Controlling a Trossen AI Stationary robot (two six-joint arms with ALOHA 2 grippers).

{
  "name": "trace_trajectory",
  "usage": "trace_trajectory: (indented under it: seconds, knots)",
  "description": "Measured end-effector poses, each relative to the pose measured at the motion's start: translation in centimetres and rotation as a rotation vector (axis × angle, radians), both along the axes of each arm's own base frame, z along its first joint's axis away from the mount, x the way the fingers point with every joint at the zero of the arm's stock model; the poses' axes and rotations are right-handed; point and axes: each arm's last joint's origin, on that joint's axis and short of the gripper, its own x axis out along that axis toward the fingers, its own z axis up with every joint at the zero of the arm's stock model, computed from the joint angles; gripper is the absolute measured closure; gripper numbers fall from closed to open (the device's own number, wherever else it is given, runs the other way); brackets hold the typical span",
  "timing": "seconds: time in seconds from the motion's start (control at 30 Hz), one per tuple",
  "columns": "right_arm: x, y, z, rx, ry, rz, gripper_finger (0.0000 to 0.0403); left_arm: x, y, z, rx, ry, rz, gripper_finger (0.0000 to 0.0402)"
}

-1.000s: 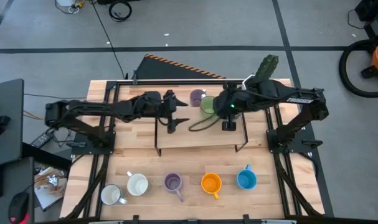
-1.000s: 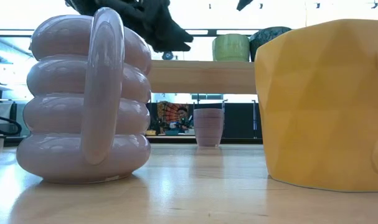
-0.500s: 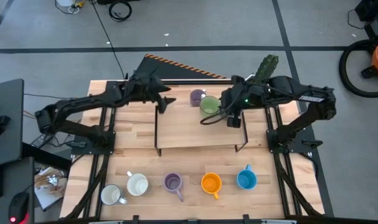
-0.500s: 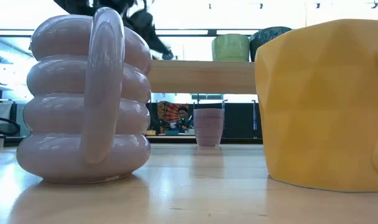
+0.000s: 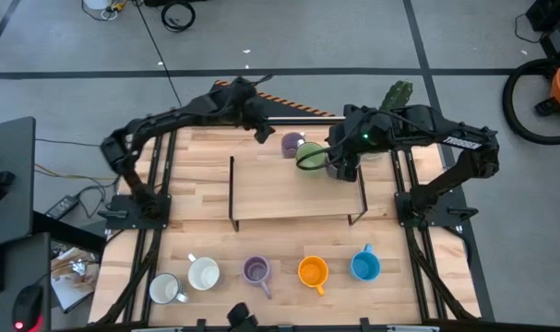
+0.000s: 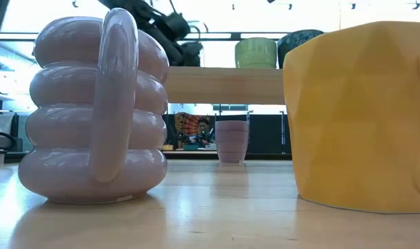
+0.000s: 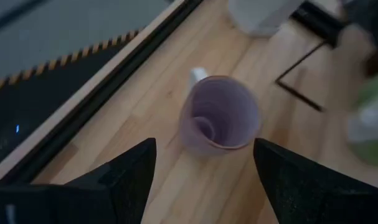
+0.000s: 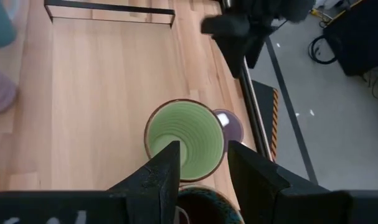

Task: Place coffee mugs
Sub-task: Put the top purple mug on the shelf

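Observation:
A lilac mug [image 5: 291,145] stands on the table behind the wooden shelf [image 5: 280,194]; it also shows in the left wrist view [image 7: 220,118]. My left gripper [image 5: 261,127] hovers open just left of it, its fingers [image 7: 136,177] apart from the mug. A green mug [image 5: 309,155] and a dark brown mug [image 6: 303,47] stand on the shelf's far right part. My right gripper [image 5: 339,166] is open above the green mug's right side [image 8: 185,140], clear of it. Two white mugs [image 5: 204,274], a lilac [image 5: 256,270], an orange [image 5: 313,271] and a blue mug [image 5: 363,266] stand in a row near the front edge.
A green cactus in a white pot [image 5: 397,97] stands at the table's far right, behind my right arm. The shelf's thin black legs [image 5: 232,189] stand mid-table. A black rail [image 5: 261,118] runs along the far edge. Bare wood lies between the shelf and the front row.
My left gripper has swung from over the shelf's left part toward the far edge, toward the lilac mug behind the shelf. My right gripper has drawn a little toward the far edge, beside the green mug. No mug has moved.

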Motion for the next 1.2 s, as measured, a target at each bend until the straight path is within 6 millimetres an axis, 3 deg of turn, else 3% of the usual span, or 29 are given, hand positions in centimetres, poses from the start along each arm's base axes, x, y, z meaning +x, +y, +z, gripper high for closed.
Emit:
trace_trajectory:
  seconds: [0.17, 0.3, 0.6, 0.83, 1.2]
  knots:
    - [0.0, -0.5, 0.0, -0.013, 0.008, 0.005, 0.0263, 2.2, 0.9, -1.2, -0.071, 0.076, 0.002, 0.0136]
    - [0.0, -1.1, 0.0, -0.026, 0.008, -0.004, 0.0263, 3.3, 1.0, -0.8, -0.06, 0.061, 0.002, 0.0141]
    - [-0.3, -2.7, 0.0, -0.039, 0.017, -0.054, 0.0263, 3.8, 2.2, -0.8, -0.051, 0.038, 0.038, 0.0154]
    - [-0.5, -4.2, 0.0, -0.044, 0.028, -0.069, 0.0263, 4.5, 3.8, -3.9, -0.13, 0.045, 0.041, 0.0159]
    - [-0.9, -5.1, -0.1, 0.031, 0.031, -0.048, 0.0263, 5.4, 3.0, -5.1, -0.177, 0.068, 0.046, 0.0159]
